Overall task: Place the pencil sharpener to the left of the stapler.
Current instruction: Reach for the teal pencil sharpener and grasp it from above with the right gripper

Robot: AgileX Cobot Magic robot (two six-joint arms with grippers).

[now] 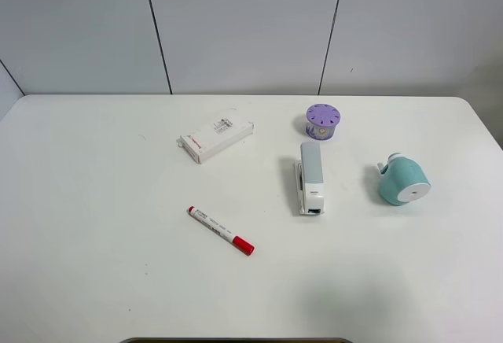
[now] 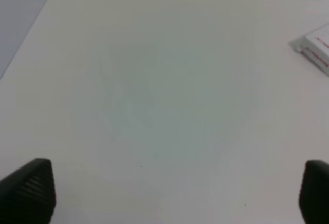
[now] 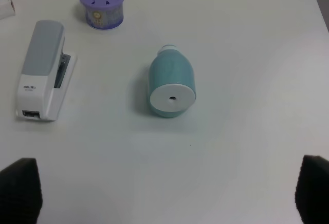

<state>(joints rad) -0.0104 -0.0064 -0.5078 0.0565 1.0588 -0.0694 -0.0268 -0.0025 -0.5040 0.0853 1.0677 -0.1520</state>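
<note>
The teal pencil sharpener [image 1: 404, 180] lies on its side at the right of the white table, its flat white round face [image 3: 172, 99] turned toward the right wrist camera. The long white stapler [image 1: 310, 176] with a grey-blue top arm lies to the left of it, a hand's width away. In the right wrist view my right gripper [image 3: 167, 190] is open, its dark fingertips [image 3: 20, 190] wide apart, short of the sharpener [image 3: 172, 82] and the stapler [image 3: 43, 70]. My left gripper [image 2: 172, 198] is open over bare table. Neither arm shows in the exterior high view.
A small purple round container [image 1: 321, 121] stands just behind the stapler. A flat white box with red print [image 1: 217, 138] lies at the back, left of the stapler, its corner [image 2: 316, 47] in the left wrist view. A red-capped marker [image 1: 221, 230] lies in front, left of the stapler.
</note>
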